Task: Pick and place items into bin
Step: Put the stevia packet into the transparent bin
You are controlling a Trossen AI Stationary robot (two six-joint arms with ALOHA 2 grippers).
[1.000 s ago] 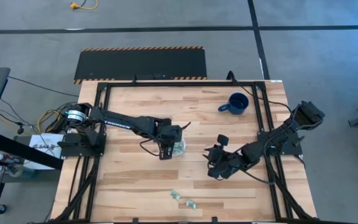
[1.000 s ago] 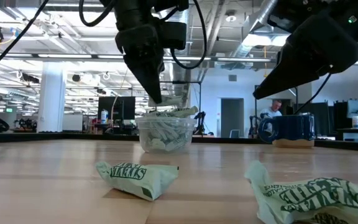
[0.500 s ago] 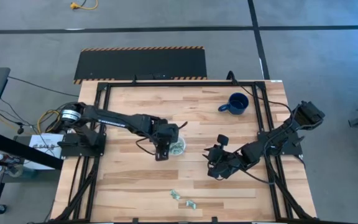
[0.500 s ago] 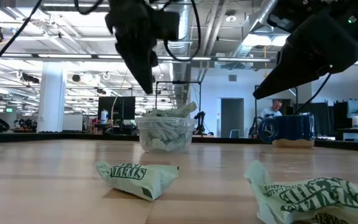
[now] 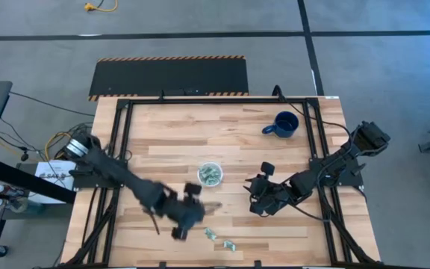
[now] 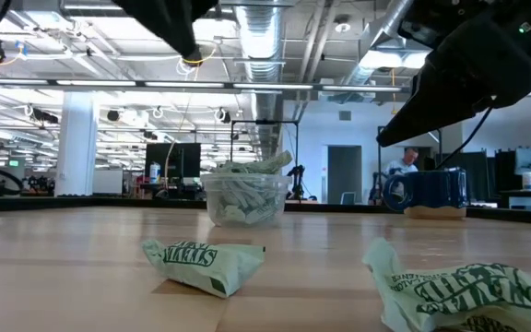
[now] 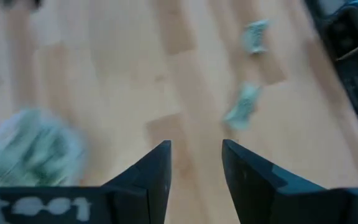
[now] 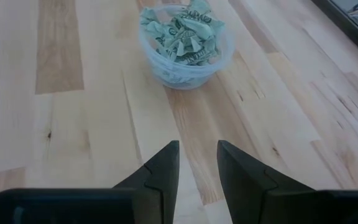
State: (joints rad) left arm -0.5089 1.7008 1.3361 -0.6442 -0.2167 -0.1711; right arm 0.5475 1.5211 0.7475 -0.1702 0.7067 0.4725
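On the wooden table: cup mid-table, heaped with wrappers; two wrappers loose by the front edge; left gripper near them, fingers apart and empty, likely for the next pick; right gripper parked beside cup, fingers slightly apart, empty.

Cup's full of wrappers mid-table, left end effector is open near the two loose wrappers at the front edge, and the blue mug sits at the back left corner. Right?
Not quite. The blue mug sits at the back right corner, as the high view shows. The rest holds: the cup is full mid-table, and the left end effector is open near the two loose wrappers at the front edge.
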